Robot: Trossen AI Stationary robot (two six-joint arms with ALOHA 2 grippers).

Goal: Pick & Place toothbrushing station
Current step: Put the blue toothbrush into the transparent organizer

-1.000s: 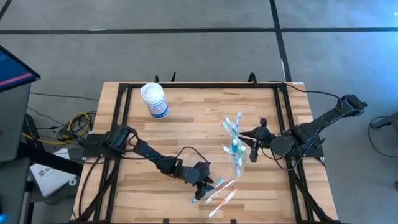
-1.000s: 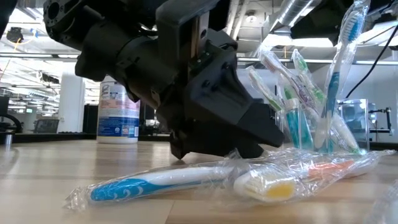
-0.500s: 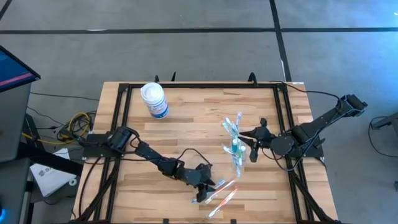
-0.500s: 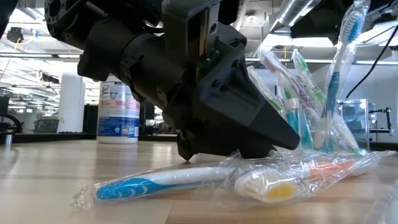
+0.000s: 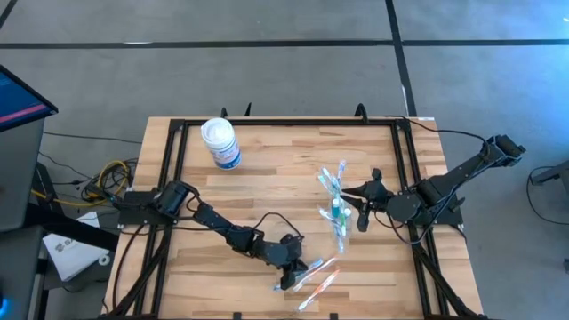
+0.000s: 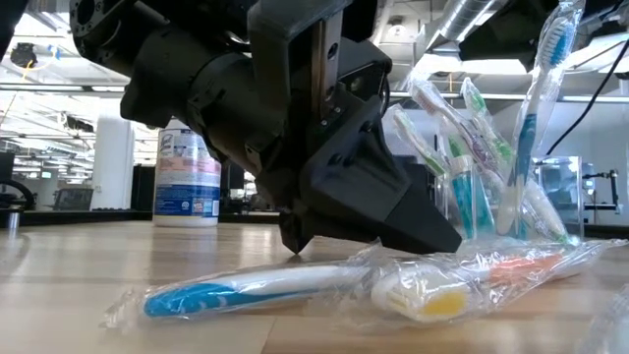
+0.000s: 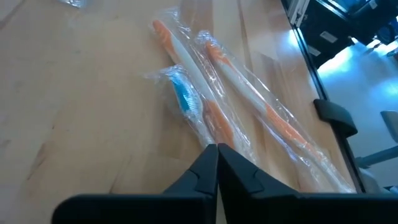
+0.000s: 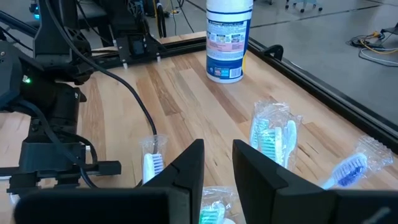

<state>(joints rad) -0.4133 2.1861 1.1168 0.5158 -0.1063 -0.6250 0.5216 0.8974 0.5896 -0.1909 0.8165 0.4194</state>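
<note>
The left tool [image 5: 298,264] was down low at the near edge of the wooden bench [image 5: 267,187], its 2 fingers pressed together; in its wrist view the tips met right at the wrapper of the blue-headed toothbrush [image 7: 185,101], though I could not tell whether they had pinched the plastic or closed on nothing. That brush lay flat in its clear wrapper beside 2 orange-handled toothbrushes [image 7: 249,99], also wrapped, all 3 nearly parallel but one orange-handled brush a little apart from the other two. From table height, the dark tool body hung just over them, with a yellow-bristled brush head [image 6: 432,295] showing through the crinkled plastic. Toward the right side of the bench stood the clear cup [image 5: 336,212], with several wrapped toothbrushes [image 6: 536,118] standing in it, fanned outward at a tilt. The right tool [image 5: 363,206] sat just beside that cup, fingers a little apart with nothing visibly between them; its own view looked past them to the brush heads. The white canister [image 5: 220,142] with its blue label stood upright near the far left corner, well apart from everything else.
</note>
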